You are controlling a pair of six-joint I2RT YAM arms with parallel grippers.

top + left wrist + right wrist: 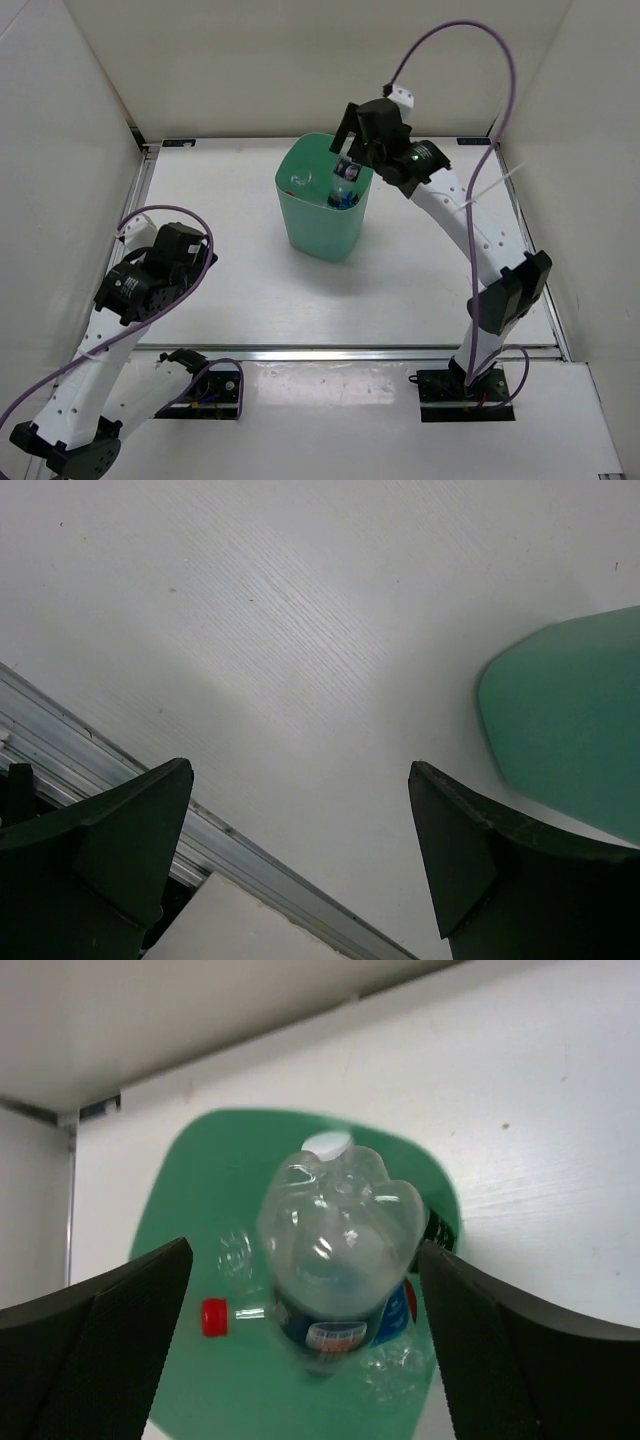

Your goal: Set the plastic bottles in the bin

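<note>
The right claw (pixel 305 1248) hangs straight above the mouth of the bin (pixel 175 1210), its two dark fingers spread wide apart. Between them is a clear plastic bottle (pixel 340 1235), blurred, its lobed base turned up towards the wrist camera and a blue label around its lower part. A strip of the bin's green inside shows on either side of it, so neither finger appears to touch it. In the overhead view this bottle stands upright, partly below the bin's rim on the side nearest the right arm.

Deeper in the bin lies another clear bottle with a red cap (pixel 213 1317). A white cap (pixel 328 1143) shows towards the bin's far rim, but I cannot tell which bottle it belongs to.

The left claw (pixel 300 770) sits well apart from the bin, on the side towards the left arm's base. Its fingers are wide apart with nothing between them, only bare white table (pixel 300 630) below, and the bin's green wall edges into its view.
</note>
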